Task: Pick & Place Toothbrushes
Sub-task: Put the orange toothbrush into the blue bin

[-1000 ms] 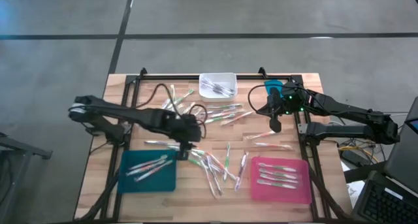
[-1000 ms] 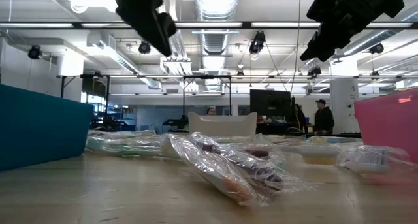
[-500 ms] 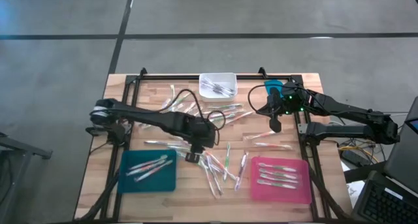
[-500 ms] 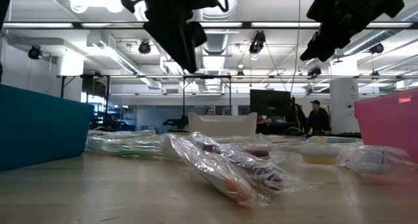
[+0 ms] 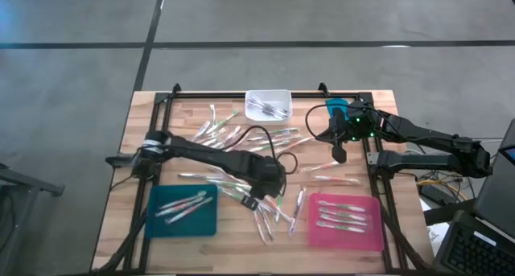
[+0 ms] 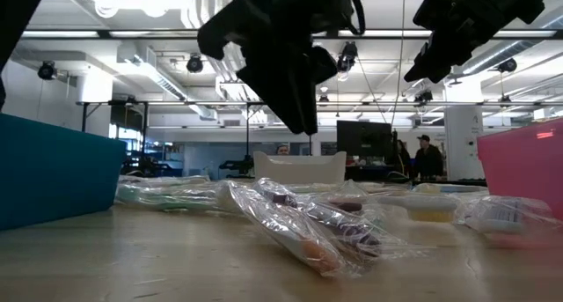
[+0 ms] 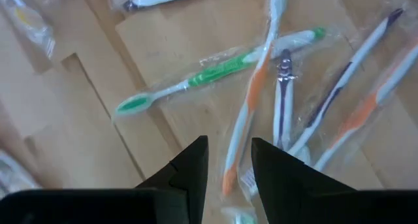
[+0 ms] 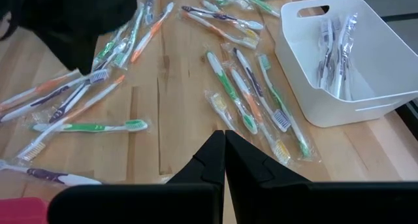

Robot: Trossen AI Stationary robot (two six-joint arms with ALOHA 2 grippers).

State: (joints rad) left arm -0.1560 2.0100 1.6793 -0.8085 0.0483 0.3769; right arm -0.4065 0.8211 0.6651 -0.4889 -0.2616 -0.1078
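Wrapped toothbrushes (image 5: 257,147) litter the middle of the worktop (image 5: 145,123), thickest between the white bin (image 5: 268,105) at the far edge and the two near trays. The left tool (image 5: 259,202) hangs over that clutter, its arm stretching across from the left. The teal tray (image 5: 185,210) blocks the near left, the pink tray (image 5: 347,221) the near right. Bare wood lies open along the far left edge and just left of the raised right tool (image 5: 339,154).
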